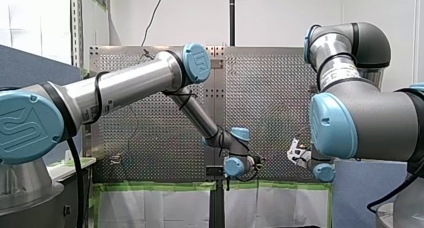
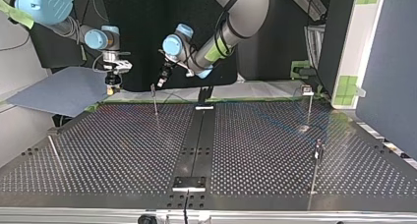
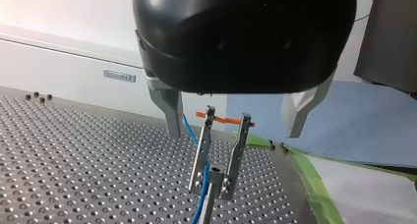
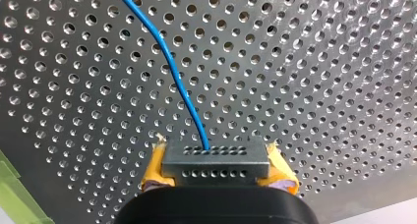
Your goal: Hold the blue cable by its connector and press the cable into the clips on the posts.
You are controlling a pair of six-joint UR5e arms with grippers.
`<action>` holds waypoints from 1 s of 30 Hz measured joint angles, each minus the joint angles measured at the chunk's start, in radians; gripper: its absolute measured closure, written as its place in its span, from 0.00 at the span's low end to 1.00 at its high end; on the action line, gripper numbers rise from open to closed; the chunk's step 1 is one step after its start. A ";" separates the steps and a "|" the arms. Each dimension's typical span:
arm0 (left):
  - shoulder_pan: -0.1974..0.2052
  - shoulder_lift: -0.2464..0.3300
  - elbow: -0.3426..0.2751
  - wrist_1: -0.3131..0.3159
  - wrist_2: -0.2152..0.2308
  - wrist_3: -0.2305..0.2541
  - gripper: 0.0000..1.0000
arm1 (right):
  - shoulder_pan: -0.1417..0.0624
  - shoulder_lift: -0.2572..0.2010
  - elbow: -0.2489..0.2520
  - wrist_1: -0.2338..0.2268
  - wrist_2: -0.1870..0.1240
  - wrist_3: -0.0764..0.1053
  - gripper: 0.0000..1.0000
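Right end effector [image 4: 216, 172] clamps the grey connector [image 4: 216, 160] between its yellow pads. Blue cable [image 4: 172, 71] leaves the connector and trails over the desk [image 4: 319, 76]. Left end effector [image 3: 235, 128] is spread wide and empty, straddling a clip [image 3: 237, 153]; the cable passes close by. Cable looks thin, light and limp, so grip the rigid connector.

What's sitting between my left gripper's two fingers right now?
In the left wrist view, a two-pronged metal clip stands upright between my left gripper's open fingers. The blue cable runs down beside the clip's prongs.
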 joint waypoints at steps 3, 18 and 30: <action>-0.001 0.000 0.002 0.000 -0.004 0.000 0.02 | 0.000 0.001 0.000 0.001 0.000 0.002 1.00; -0.008 0.000 0.001 -0.006 -0.009 -0.001 0.02 | 0.001 0.001 -0.002 0.006 0.000 0.016 1.00; -0.009 0.001 0.002 -0.038 -0.010 0.002 0.02 | 0.001 0.003 -0.002 0.006 0.000 0.017 1.00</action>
